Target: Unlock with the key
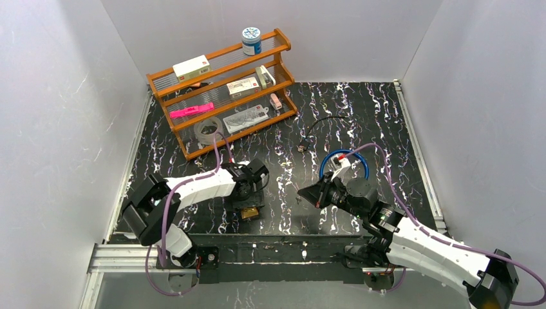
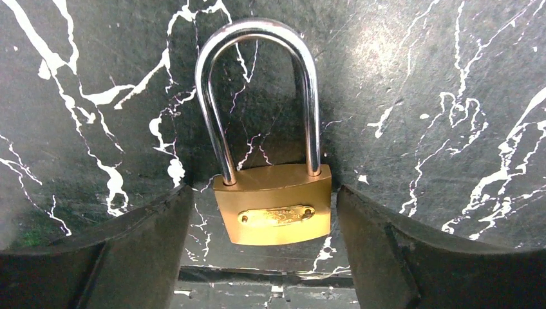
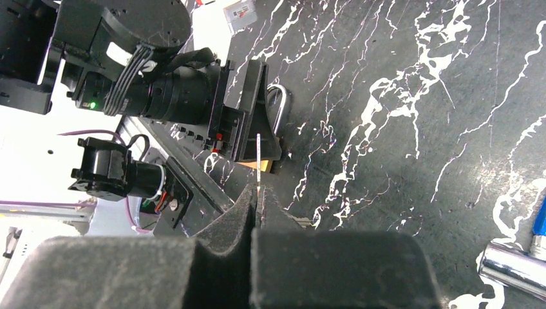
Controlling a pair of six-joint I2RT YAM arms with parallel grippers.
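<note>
Pinching the key [image 3: 258,159] in your right end effector [image 3: 257,196], you've inserted nothing yet; your left end effector [image 2: 263,215] gapes around the padlock [image 2: 273,203], ungripped.

The brass padlock [image 2: 273,203] is lying flat on the black marbled table [image 2: 418,77] with its long steel shackle [image 2: 257,38] sitting in the body (both legs in), while the thin key [image 3: 258,158] is sticking edge-on out of the right gripper [image 3: 256,196], its tip pointing toward the lock.

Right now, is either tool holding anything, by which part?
Right tool pinches the key by its near end, blade out; left tool, open, straddles the padlock.
</note>
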